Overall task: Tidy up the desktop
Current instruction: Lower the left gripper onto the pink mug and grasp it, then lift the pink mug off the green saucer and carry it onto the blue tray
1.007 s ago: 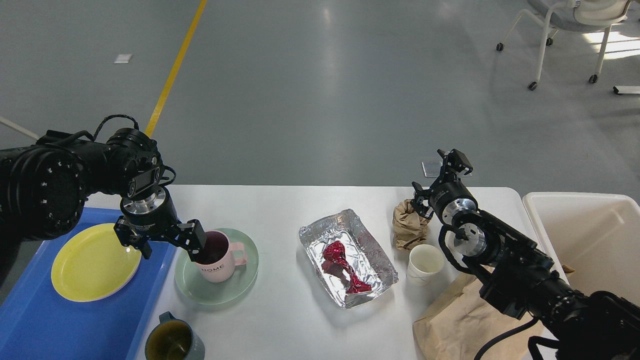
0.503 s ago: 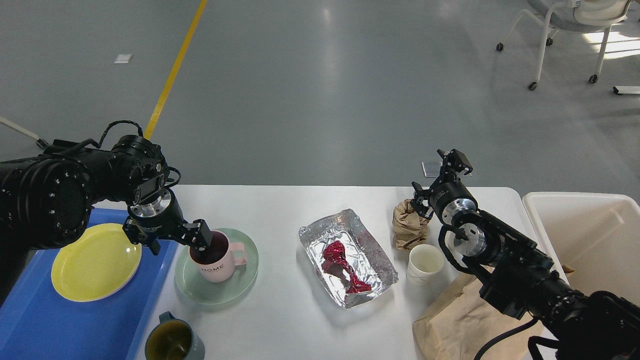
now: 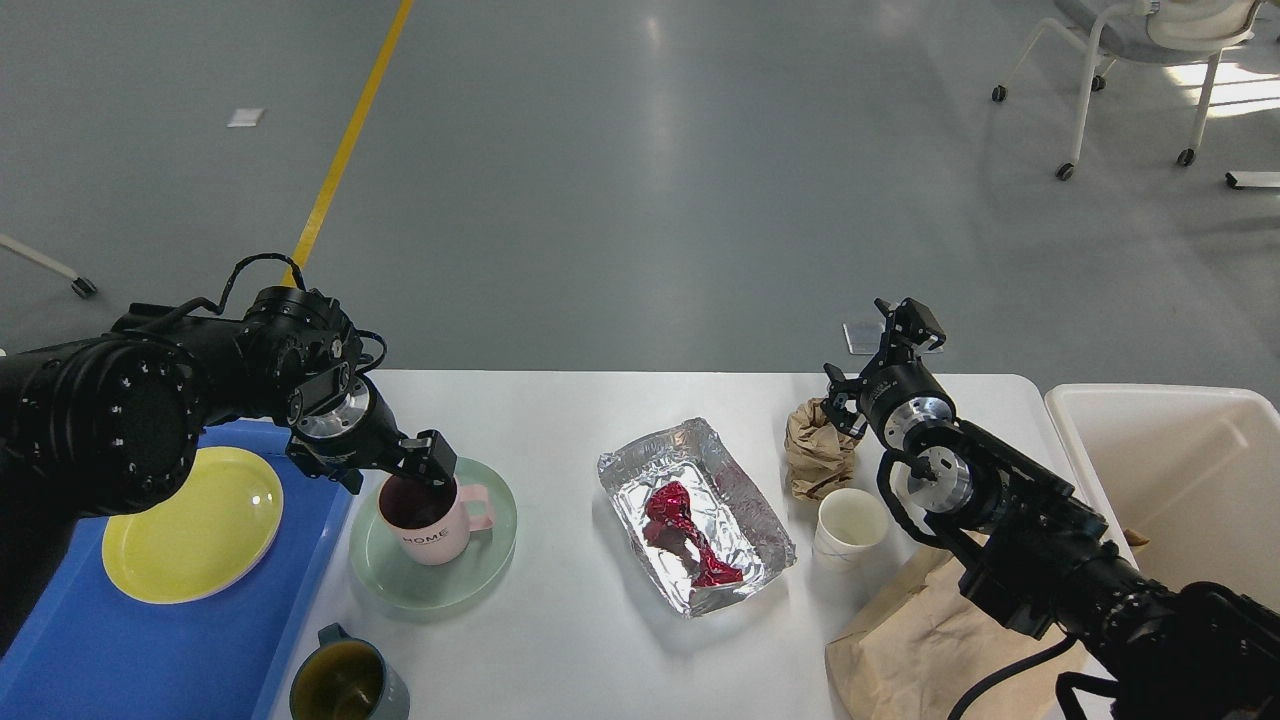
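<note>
At the far left a blue tray (image 3: 120, 640) holds a yellow plate (image 3: 190, 525). Just right of it, the left end effector (image 3: 405, 470) sits at the rim of a pink mug (image 3: 428, 515), one finger seeming to dip inside the rim; whether it has closed on the wall I cannot tell. The mug stands on a pale green plate (image 3: 470, 580) on the desk (image 3: 560, 640), the white top that carries everything from the tray's edge across to the bin. A grey-green mug (image 3: 345, 680) stands at the near edge.

Further right lie a foil tray (image 3: 760, 545) with a red wrapper (image 3: 685, 530), a crumpled brown bag (image 3: 815, 450), a white paper cup (image 3: 848, 530) and a flat brown paper bag (image 3: 900, 640). The right end effector (image 3: 880, 355) hovers above the crumpled bag; its fingers are too small and dark to read. A cream bin (image 3: 1240, 420) stands at the far right.

The risk is at the pink mug: a grip on one thin wall could let it tilt on lifting, spilling any contents, dragging the green plate or knocking the grey-green mug.
</note>
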